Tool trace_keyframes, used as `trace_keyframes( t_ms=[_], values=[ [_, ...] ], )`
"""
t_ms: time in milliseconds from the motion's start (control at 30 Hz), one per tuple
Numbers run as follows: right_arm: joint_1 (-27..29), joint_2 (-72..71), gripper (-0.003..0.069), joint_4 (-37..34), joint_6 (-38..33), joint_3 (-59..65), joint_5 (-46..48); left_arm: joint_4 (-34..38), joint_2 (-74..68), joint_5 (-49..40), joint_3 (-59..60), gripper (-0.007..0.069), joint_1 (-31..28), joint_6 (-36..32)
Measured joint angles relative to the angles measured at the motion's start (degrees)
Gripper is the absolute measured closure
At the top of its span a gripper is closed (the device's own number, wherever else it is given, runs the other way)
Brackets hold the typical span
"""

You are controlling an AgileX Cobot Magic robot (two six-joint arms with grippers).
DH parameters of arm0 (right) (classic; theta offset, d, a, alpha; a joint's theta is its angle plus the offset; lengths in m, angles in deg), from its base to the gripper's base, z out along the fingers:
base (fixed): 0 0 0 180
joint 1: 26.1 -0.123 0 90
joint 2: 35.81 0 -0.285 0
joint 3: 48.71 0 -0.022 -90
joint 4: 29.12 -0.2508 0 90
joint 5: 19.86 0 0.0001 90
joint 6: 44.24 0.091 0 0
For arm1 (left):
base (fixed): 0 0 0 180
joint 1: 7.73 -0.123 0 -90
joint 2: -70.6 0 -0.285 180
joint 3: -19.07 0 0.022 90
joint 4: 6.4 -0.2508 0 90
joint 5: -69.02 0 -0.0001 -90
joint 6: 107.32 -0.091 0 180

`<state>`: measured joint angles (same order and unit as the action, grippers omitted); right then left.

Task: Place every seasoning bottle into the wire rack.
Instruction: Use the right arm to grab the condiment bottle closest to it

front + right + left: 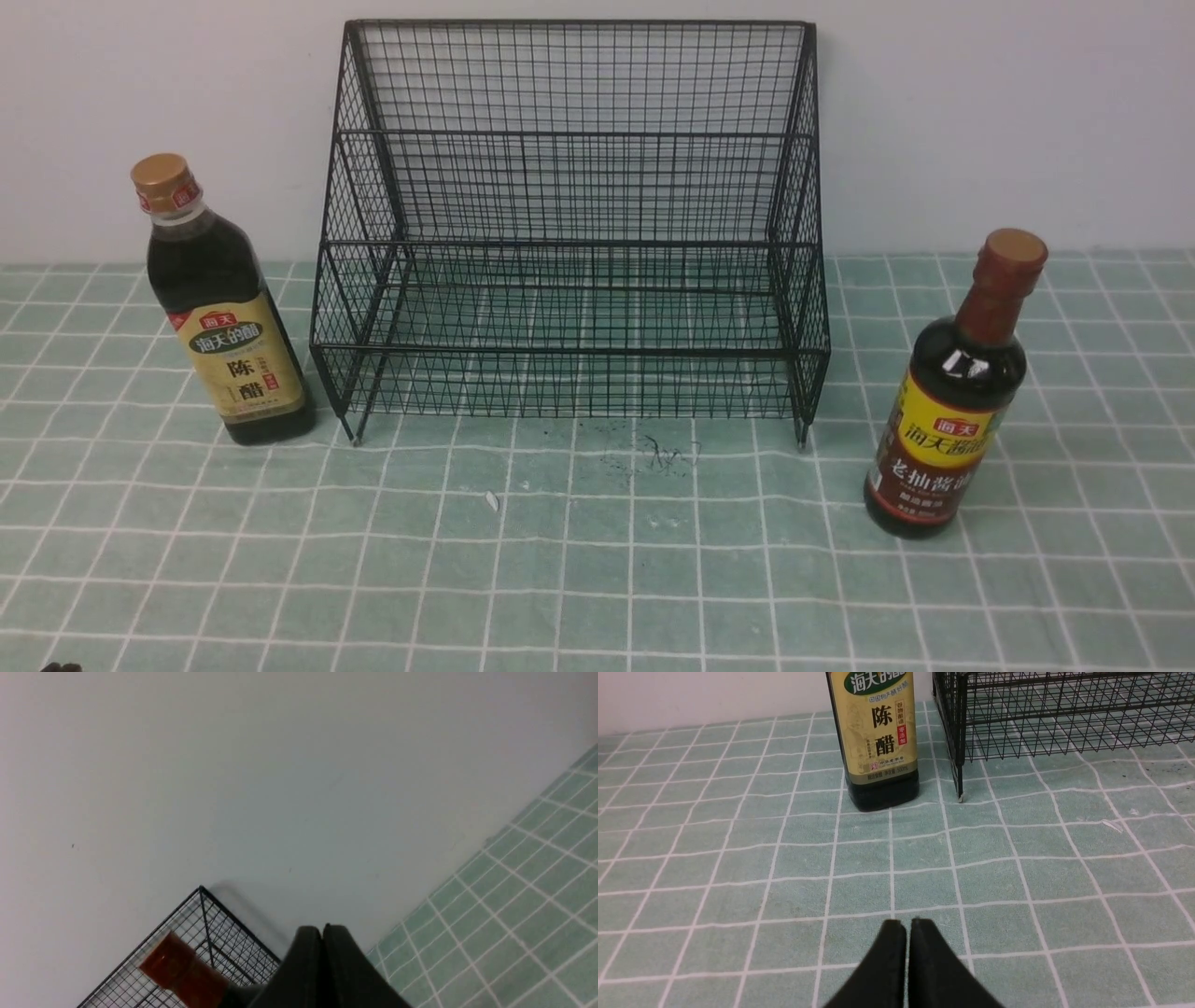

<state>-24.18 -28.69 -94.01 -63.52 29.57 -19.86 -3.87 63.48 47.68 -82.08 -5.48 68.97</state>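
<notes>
- Nothing placed yet: the wire rack [569,243] is empty, with the gold-capped bottle [229,317] and the red-capped bottle [952,401] flanking it on the counter [597,560].
- The left tool [908,926] and the right tool [322,931] are clenched and hold nothing.

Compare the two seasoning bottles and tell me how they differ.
The gold-capped bottle has broad shoulders and a short neck; the red-capped bottle has a long neck. The gold-capped bottle's label is tan, the red-capped bottle's yellow and red. The gold-capped bottle stands close by the wire rack on its left side; the red-capped bottle farther off on its right. Both stand upright, hold dark liquid, outside the rack.
</notes>
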Motion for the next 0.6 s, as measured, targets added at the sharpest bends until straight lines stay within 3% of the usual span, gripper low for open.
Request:
trace_keyframes(
  t_ms=[267, 467, 600],
  values=[
    [0.0, 8.6, 0.0673, 9.4, -17.5, -20.7, 20.8, 0.0, 0.0, 0.0, 0.0, 0.0631, 0.0, 0.0],
    [0.0, 29.1, 0.0644, 19.9, -22.3, -37.0, 34.3, 0.0, 0.0, 0.0, 0.0, 0.0631, 0.0, 0.0],
    [0.0, 41.6, 0.0566, 22.7, -23.2, -46.2, 37.7, 0.0, 0.0, 0.0, 0.0, 0.0631, 0.0, 0.0]
  ],
)
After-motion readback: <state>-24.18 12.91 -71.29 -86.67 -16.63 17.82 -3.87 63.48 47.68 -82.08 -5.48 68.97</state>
